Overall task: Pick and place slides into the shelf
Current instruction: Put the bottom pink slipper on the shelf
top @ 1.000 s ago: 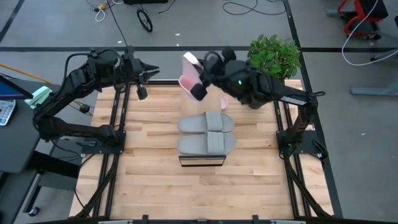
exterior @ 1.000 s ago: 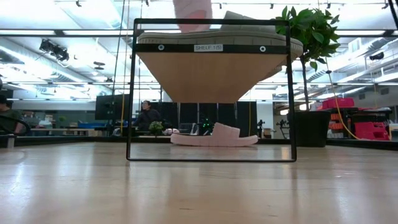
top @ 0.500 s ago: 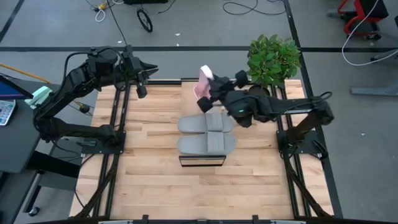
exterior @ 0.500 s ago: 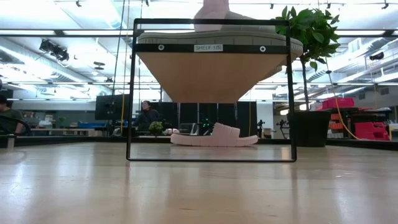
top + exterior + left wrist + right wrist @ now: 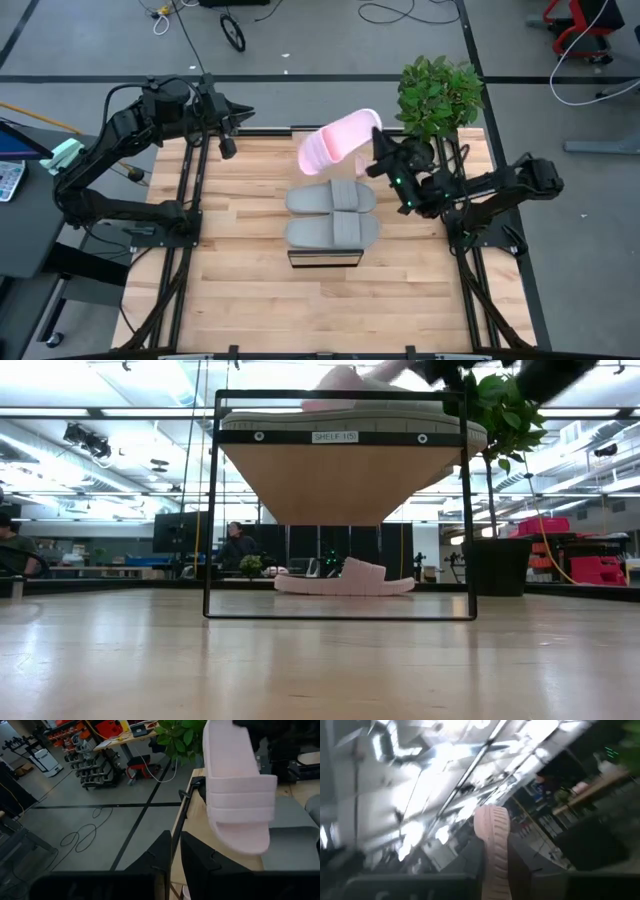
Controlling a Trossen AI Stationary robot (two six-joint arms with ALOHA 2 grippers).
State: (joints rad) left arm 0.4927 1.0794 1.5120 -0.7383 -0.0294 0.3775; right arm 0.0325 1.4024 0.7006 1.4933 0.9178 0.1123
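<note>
Two grey slides (image 5: 332, 198) (image 5: 332, 232) lie side by side on the shelf (image 5: 325, 258), soles down on its top. A pink slide (image 5: 338, 140) hangs over the shelf's far end, strap up, with my right gripper (image 5: 378, 152) shut on it; it also shows in the left wrist view (image 5: 240, 795). Another pink slide (image 5: 345, 580) lies on the table under the shelf (image 5: 340, 435). My left gripper (image 5: 238, 113) waits slightly open above the table's far left corner. My right gripper pinches the pink slide's heel end (image 5: 222, 732) between its two fingers (image 5: 470, 862), coming from the table's right side. The fingers lie along the slide, which sticks out toward the left. The slide is lifted, sloping down to its toe end (image 5: 335, 380) just above the grey slides.
A potted plant (image 5: 440, 90) stands at the table's far right corner, close behind my right arm. Dark frame rails (image 5: 190, 200) run along both table sides. Bare wooden tabletop (image 5: 320, 310) lies in front of the shelf.
My right gripper has dropped and drawn back toward the table's right edge while rolling its wrist. The pink slide, which stood on end high over the far edge, has swung over and now lies across, strap up, low over the shelf's far end.
</note>
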